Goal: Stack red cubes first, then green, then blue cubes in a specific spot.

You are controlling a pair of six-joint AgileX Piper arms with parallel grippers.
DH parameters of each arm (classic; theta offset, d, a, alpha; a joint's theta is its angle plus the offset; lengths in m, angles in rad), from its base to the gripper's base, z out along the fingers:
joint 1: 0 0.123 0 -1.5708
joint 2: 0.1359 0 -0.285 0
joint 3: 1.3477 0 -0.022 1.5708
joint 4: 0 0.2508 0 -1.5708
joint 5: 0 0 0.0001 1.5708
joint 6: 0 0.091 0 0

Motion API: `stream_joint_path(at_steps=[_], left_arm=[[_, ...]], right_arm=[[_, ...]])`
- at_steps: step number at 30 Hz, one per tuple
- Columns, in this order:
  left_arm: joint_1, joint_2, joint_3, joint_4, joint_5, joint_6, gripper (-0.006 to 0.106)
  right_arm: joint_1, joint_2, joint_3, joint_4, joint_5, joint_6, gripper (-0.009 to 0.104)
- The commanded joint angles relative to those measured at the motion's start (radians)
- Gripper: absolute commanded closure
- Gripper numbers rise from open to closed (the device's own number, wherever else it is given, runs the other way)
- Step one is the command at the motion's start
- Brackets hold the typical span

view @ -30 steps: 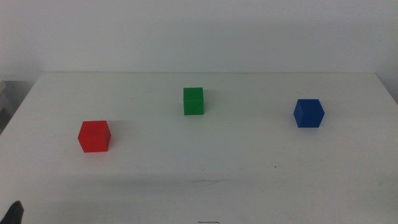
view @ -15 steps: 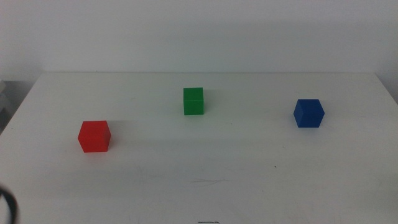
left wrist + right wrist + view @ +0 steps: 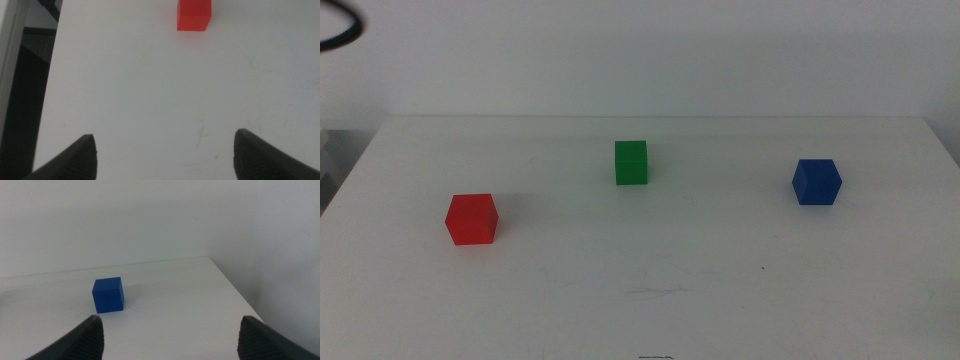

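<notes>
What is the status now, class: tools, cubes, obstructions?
Left tool open above table, red cube ahead. Right tool open, facing blue cube. Green cube between them, all three apart, unstacked. Nothing in the way.

1. Small solid red cube [image 3: 471, 219]: matt, plain faces.
2. Small solid green cube [image 3: 631, 162]: matt, with a faint seam line.
3. Small solid dark-blue cube [image 3: 816, 182]: matt, plain.
4. White tabletop [image 3: 650, 270]: smooth, with faint scuff marks.
</notes>
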Motion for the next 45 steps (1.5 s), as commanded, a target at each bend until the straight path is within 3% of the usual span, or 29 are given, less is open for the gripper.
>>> stream_joint_path(at_steps=[1,21,30,45], left_arm=[[-0.001,0.081,-0.082,-0.009,0.002,0.046,0.007],[-0.004,0.623,-0.310,-0.132,-0.011,0.027,0.007],[-0.116,0.878,-0.485,0.002,-0.023,-0.042,0.007],[-0.123,1.105,-0.557,-0.009,-0.131,-0.054,0.007]], right_arm=[[-0.007,-0.008,-0.017,-0.011,-0.075,-0.009,0.015],[-0.007,-0.008,-0.017,-0.011,-0.075,-0.008,0.015],[-0.007,-0.008,-0.017,-0.011,-0.075,-0.008,0.015],[-0.007,-0.008,-0.017,-0.011,-0.075,-0.008,0.015]])
